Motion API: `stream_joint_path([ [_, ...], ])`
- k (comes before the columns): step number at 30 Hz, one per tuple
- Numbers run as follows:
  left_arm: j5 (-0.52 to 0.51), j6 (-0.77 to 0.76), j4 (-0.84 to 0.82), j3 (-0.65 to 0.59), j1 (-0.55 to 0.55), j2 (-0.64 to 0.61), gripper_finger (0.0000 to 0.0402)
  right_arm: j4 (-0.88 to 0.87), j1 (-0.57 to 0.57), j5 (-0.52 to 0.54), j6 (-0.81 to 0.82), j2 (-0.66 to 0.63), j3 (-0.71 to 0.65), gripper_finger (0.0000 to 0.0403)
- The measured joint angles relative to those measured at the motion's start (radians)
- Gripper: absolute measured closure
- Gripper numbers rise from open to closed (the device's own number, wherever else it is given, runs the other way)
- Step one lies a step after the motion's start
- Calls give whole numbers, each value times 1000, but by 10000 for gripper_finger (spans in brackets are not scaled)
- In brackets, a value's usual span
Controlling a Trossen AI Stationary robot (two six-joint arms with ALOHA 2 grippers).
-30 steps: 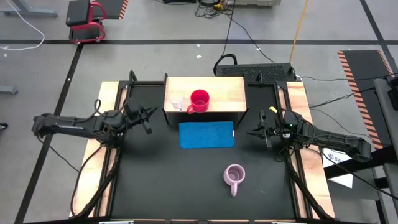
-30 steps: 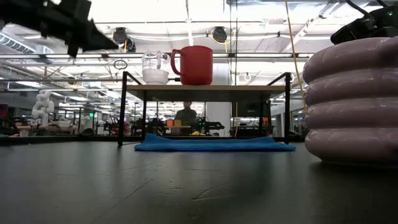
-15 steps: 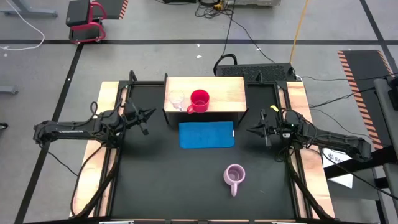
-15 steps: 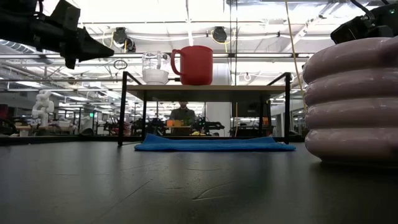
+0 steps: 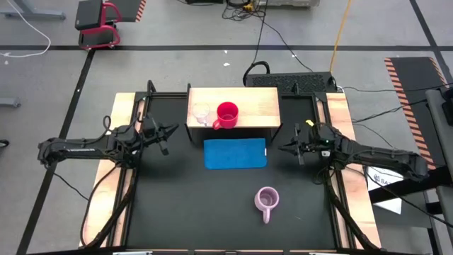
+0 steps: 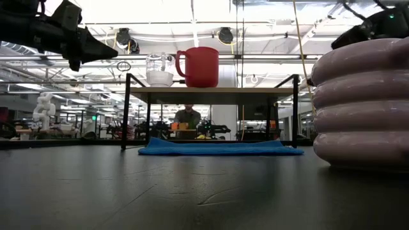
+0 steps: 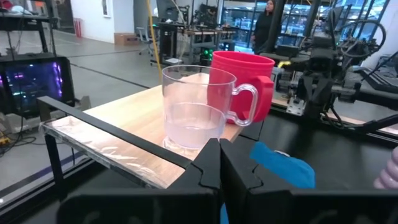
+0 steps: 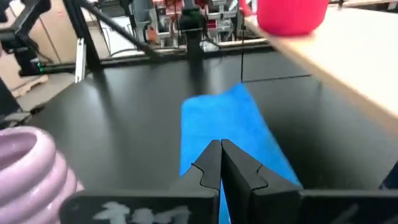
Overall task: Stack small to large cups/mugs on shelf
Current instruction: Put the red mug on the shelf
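Black table (image 5: 212, 205), no legible writing, left tool (image 5: 170, 130) pinched closed, right tool (image 5: 282, 148) closed, both empty

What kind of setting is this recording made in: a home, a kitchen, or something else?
Most likely a robotics lab or workshop. Tape lines and loose cables cross the grey floor around the table, long ceiling lights run overhead, and benches with equipment fill the room behind the shelf.

text: none legible | labels: none | brands: none | numbers: none | signs: none
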Motion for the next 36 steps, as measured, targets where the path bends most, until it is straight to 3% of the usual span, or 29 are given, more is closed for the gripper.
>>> stream_joint_path([
  [20,19,27,-47,0,0,0,398,98,-51,-17,-36,399,233,403],
  [36,19,34,-74,0,0,0,398,143,-51,-34,-62,472,240,403],
])
